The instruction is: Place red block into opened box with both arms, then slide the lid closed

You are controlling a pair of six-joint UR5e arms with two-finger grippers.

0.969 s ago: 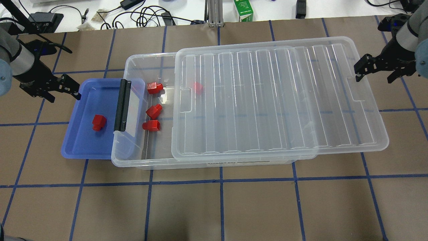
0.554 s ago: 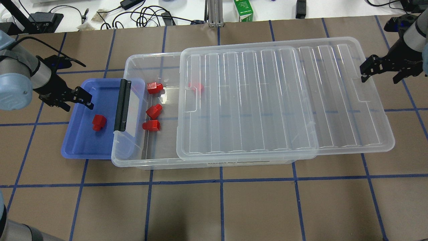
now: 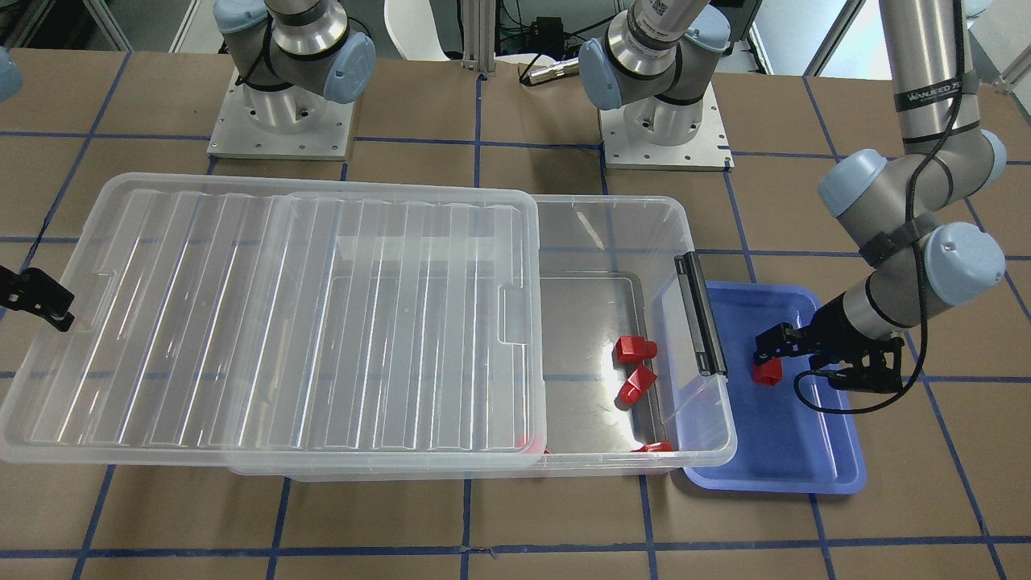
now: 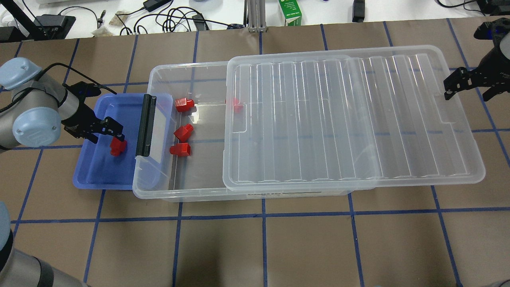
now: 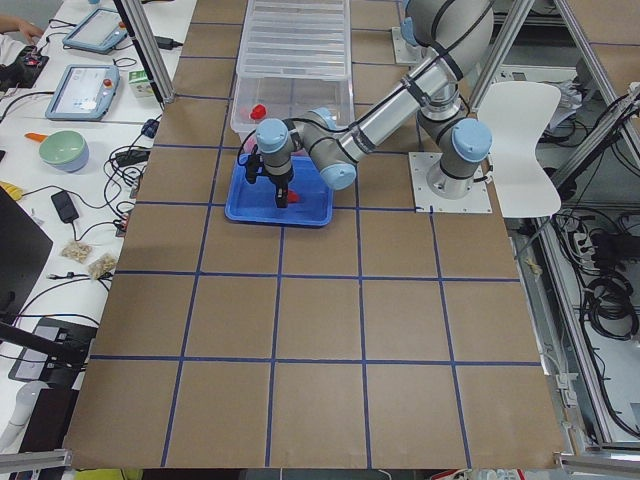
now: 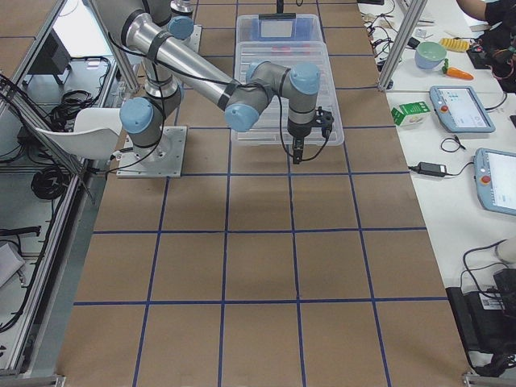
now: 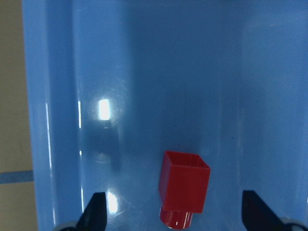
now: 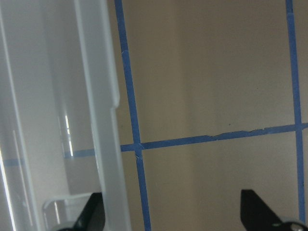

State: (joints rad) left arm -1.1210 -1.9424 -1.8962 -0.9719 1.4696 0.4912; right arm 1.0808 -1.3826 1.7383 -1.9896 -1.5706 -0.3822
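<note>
A red block (image 4: 116,147) lies in the blue tray (image 4: 91,171). My left gripper (image 4: 104,130) hangs open just over it. In the left wrist view the red block (image 7: 184,187) sits between the two fingertips, touching neither. The clear box (image 4: 159,71) has a black latch (image 4: 145,125) and holds several more red blocks (image 4: 183,132). The ribbed lid (image 4: 350,119) rests on it, shifted right, so the box's left end is uncovered. My right gripper (image 4: 470,87) is open at the lid's right edge (image 8: 103,144), with one finger beside the rim.
The tray's right part sits under the box's latch end (image 3: 699,322). Cables and a green carton (image 4: 289,12) lie beyond the table's far edge. Both robot bases (image 3: 278,121) stand on the near side of the box.
The lid has slid further right along with my right gripper. My left gripper has moved right over the blue tray, down to the red block.
</note>
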